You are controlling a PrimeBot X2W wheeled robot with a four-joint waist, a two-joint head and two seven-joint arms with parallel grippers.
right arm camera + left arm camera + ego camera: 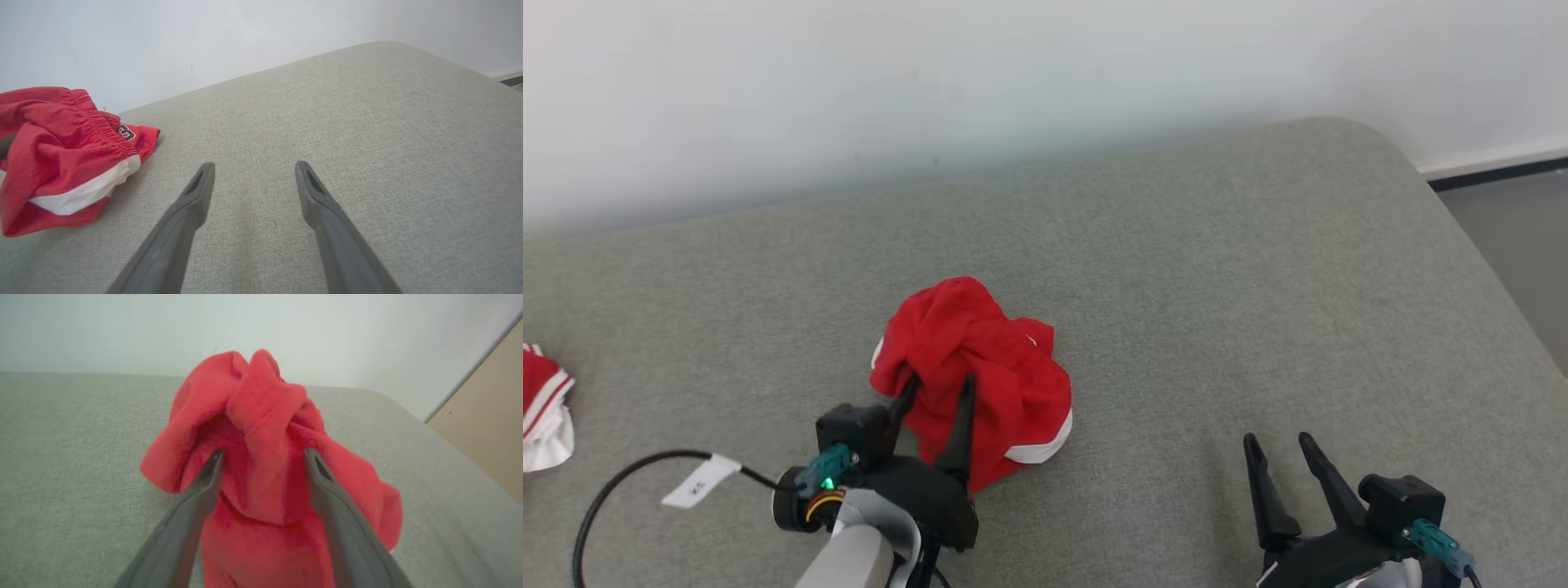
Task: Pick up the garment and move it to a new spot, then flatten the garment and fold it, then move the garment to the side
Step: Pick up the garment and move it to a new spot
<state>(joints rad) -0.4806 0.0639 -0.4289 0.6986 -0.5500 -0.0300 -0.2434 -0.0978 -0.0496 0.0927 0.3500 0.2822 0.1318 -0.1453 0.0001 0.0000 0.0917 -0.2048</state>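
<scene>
Crumpled red fabric garment (pixel 980 376): on the grey woven upholstered seat (pixel 1217 269), near its middle.
Left gripper (pixel 941 382): at the garment's near side, a fold between its fingers.
Right gripper (pixel 1277 441): well apart, to the right.
Red-and-white crumpled cloth (pixel 543 408): far left.

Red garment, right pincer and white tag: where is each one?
Red garment (pixel 1001 363), head view, its crumpled middle.
Right pincer (pixel 1276 439), head view, midway between its fingertips.
White tag (pixel 702 480), head view, its middle.
</scene>
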